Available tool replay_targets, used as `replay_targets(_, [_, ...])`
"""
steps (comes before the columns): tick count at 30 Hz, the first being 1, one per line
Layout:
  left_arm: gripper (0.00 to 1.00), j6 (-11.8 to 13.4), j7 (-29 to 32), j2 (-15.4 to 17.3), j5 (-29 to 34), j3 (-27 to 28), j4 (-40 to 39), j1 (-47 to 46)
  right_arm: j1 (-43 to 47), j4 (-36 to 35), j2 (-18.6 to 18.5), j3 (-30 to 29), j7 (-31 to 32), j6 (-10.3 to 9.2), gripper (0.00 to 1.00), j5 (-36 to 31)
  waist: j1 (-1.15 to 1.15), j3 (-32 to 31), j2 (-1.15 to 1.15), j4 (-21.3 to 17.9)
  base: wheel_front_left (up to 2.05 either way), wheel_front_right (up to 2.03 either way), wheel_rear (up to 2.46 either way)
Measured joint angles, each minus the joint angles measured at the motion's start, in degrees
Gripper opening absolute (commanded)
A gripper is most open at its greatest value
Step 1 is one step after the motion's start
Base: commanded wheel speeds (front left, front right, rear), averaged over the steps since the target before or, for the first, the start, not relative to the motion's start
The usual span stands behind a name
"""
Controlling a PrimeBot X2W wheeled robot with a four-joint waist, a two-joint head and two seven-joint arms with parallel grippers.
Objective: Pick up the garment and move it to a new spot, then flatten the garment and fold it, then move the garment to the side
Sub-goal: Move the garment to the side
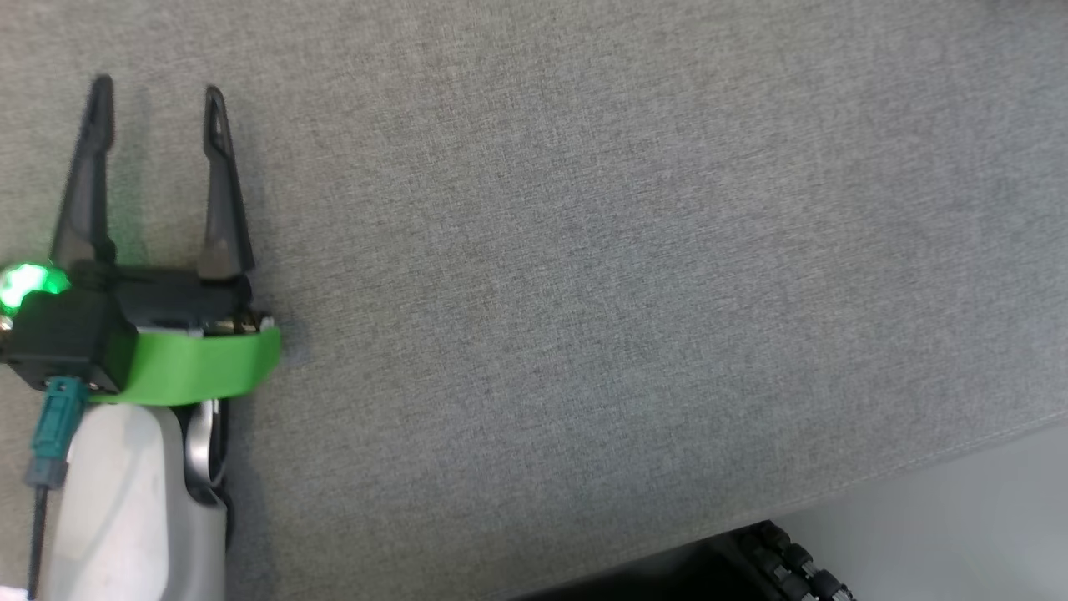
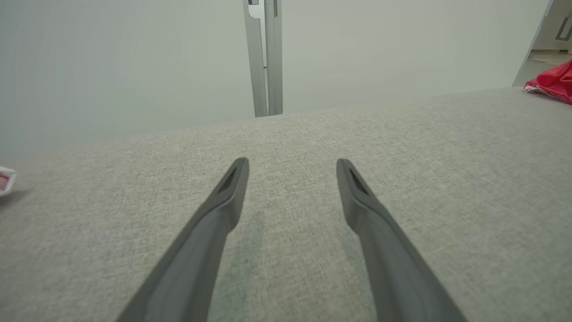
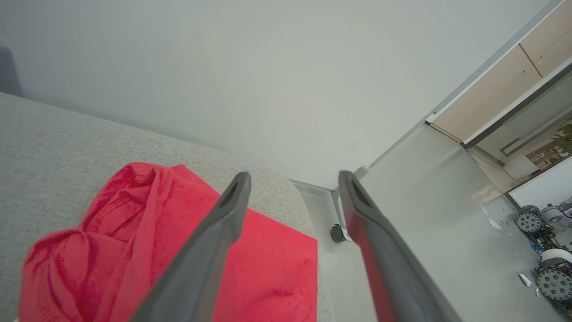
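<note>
The garment (image 3: 134,250) is red cloth, lying loosely folded and rumpled at the rounded end of the grey fabric surface (image 3: 53,143). My right gripper (image 3: 292,179) hovers over its edge, open, with nothing between the fingers. A corner of the same red garment (image 2: 554,82) shows far to the right in the left wrist view. My left gripper (image 1: 157,90) is open above bare grey fabric at the head view's left, and its fingers (image 2: 232,188) are spread wide with nothing in them.
The grey surface (image 1: 584,250) ends at a front edge at the lower right of the head view, with pale floor (image 1: 959,517) beyond. A small white and red item (image 2: 5,179) lies at the far left. Wheeled machines (image 3: 545,250) stand on the floor.
</note>
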Motion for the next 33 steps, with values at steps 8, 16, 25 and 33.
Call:
replay_targets(8, [1.00, 0.62, 0.20, -1.25, -1.29, 1.16, 2.96, 6.76, 3.63, -3.25, 5.84, 2.19, -2.77, 0.00, 1.00, -0.76, 0.00, -7.96, 0.00, 1.80, 0.00, 0.00, 0.00])
replay_targets(16, [1.00, 1.18, 0.21, -1.76, -2.31, 2.99, 3.37, 12.38, 13.71, -9.95, 13.15, 0.56, -3.22, 0.00, 1.00, -1.71, 0.00, -16.62, 0.00, 4.13, 0.00, 0.00, 0.00])
replay_targets(25, [1.00, 1.14, 0.22, -1.93, -2.70, 3.93, 5.43, 15.18, 29.65, -17.61, 19.57, -5.48, -3.24, -0.01, 1.00, -3.68, 0.00, -24.11, 0.00, 7.08, 0.00, 0.00, 0.00])
replay_targets(33, [1.00, 1.13, 0.21, -2.52, -2.89, 4.75, 7.36, 16.72, 42.29, -23.13, 24.57, -8.60, -3.24, -0.01, 1.00, -4.77, 0.00, -29.20, 0.00, 8.76, 0.00, 0.00, 0.00])
